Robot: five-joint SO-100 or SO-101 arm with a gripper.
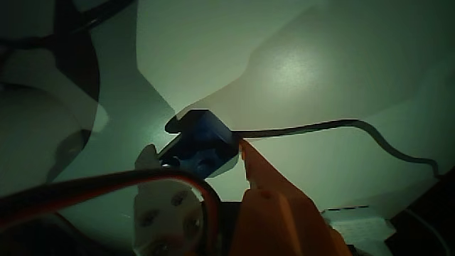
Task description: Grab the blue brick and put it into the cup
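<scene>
One blue brick (202, 144), several cables (334, 125)

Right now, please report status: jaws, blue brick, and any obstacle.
Jaws shut on blue brick, orange finger against its side. Brick lifted. Cup not in view. Dark cable crosses behind; no contact seen.

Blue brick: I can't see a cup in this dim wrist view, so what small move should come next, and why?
Probably lift a little. The blue brick sits between the gripper fingers, the orange finger against its side, so it looks held; no cup shows here, and rising may reveal it.
</scene>
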